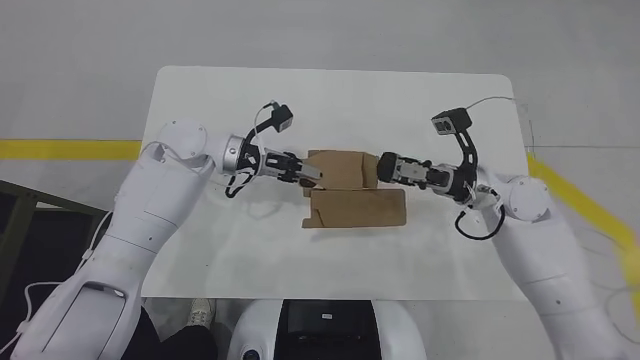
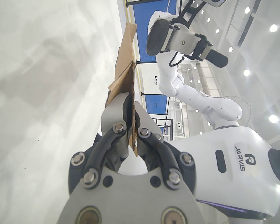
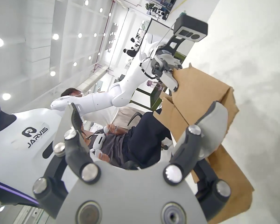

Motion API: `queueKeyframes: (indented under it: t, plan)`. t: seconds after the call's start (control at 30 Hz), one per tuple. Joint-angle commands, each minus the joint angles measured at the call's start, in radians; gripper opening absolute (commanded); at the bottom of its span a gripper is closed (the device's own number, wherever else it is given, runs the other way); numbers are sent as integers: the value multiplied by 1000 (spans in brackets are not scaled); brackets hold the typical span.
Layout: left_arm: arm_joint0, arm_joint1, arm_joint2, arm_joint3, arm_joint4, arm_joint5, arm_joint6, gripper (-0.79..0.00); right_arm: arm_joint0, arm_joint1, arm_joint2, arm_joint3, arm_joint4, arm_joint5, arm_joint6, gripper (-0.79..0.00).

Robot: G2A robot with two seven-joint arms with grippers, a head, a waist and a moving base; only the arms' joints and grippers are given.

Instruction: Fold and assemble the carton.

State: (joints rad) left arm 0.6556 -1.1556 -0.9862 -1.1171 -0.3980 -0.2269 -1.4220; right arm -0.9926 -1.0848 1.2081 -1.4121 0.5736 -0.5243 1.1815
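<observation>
Left claw (image 2: 130,110): pressed together on the carton's left edge, with cardboard pinched between both pads. Carton (image 1: 352,205): brown, above the middle of the table (image 1: 230,250), directly between my two claws. Its long axis runs left to right, from one claw to the other. The panel I grip seems lifted off the surface; a second panel is also held up, on the side nearer my body. I judge it only partly folded, not yet a box. Right claw (image 3: 144,109): spread wide, pinching nothing. One finger (image 3: 215,122) is close to the carton's right end; the other stands well apart from the cardboard, over open air. What matters for the coming move is that the right edge sits just outside that open claw, on the side of the nearer finger. Closing once it is between the fingers should probably catch it, and both ends would then be held along the long axis. The left claw has the hold; the right does not touch yet. Risk, as I judge it: thin card may buckle at the left pinch if the right end gets pushed rather than gripped. Count: one carton, two claws, one table.
</observation>
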Motion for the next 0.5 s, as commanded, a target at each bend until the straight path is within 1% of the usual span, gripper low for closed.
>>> queueKeyframes:
  t: [0.0,0.13,0.27,0.47]
  plan:
    - [0,-1,1,-2,-7,-1,-1,-785,9,-5,-22,15,0,0,3,0]
    - [-2,-2,2,-1,-27,-1,-8,-785,30,-14,-62,55,2,-3,14,0]
    - [-4,0,-3,0,-33,-2,-11,-785,40,-18,-75,76,17,-8,35,0]
    - [-1,1,-1,-5,-40,-1,-13,-785,48,-29,-101,110,105,-4,64,0]
